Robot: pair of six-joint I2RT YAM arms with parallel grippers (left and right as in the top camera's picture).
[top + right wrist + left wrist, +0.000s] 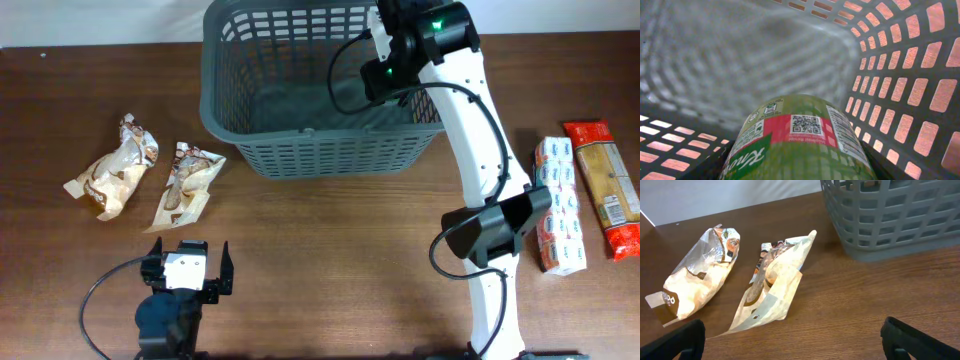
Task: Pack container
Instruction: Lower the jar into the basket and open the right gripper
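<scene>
The container [330, 155] stands at the far middle of the table [330, 250], a large grey slotted basket. From the right wrist view, the floor and walls that show hold nothing. So packing looks barely begun: no item lies inside yet as far as can be seen.

The right gripper [388, 72] reaches over the rim into the right half of the basket, its arm bent up from the near edge of the table. It is clamped on a green-labelled canister [800, 145] (a red band and a QR code show on the label), which hangs above the basket floor. This would be the first thing to go in, and it is not yet released.

Outside, four items wait. A pale snack bag [115, 170] and a second snack bag [188, 185] lie left of the basket. A white-and-blue pack [560, 205] and a red-and-orange pack [605, 185] lie side by side at the right.

The left gripper [190, 250] sits low near the front edge, pointing at the two bags, fingers spread wide and holding nothing
</scene>
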